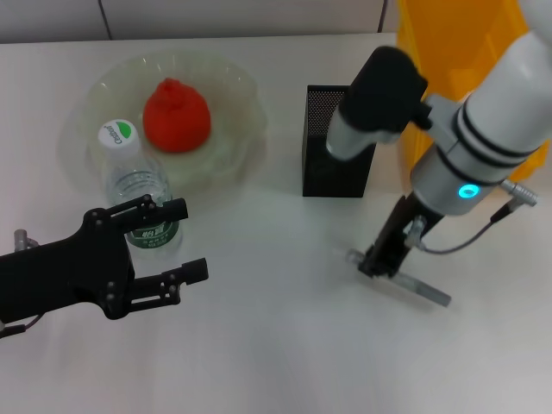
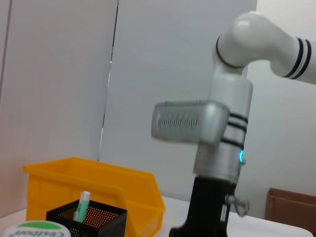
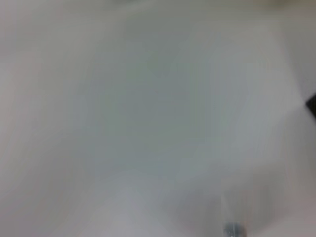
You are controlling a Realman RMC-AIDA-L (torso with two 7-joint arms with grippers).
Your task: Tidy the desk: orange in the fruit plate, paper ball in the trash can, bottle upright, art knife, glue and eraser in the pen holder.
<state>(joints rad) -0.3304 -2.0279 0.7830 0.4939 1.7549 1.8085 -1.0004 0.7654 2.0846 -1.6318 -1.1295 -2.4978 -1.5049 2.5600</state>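
Your right gripper point(image 1: 385, 257) reaches steeply down at lower right, jaws clenched on the art knife point(image 1: 412, 283) on the bench point(image 1: 285, 345). Your left gripper point(image 1: 177, 241) lies level at lower left, jaws released beside the upright bottle point(image 1: 134, 185).

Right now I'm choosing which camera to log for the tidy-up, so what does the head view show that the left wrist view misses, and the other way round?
Only the head view shows the orange in the fruit plate, the left gripper open beside the upright bottle, and the right gripper low over the art knife on the table.

Only the left wrist view shows a green-tipped stick standing inside the pen holder.

Both show the pen holder, the yellow trash can, the bottle's cap and the right arm.
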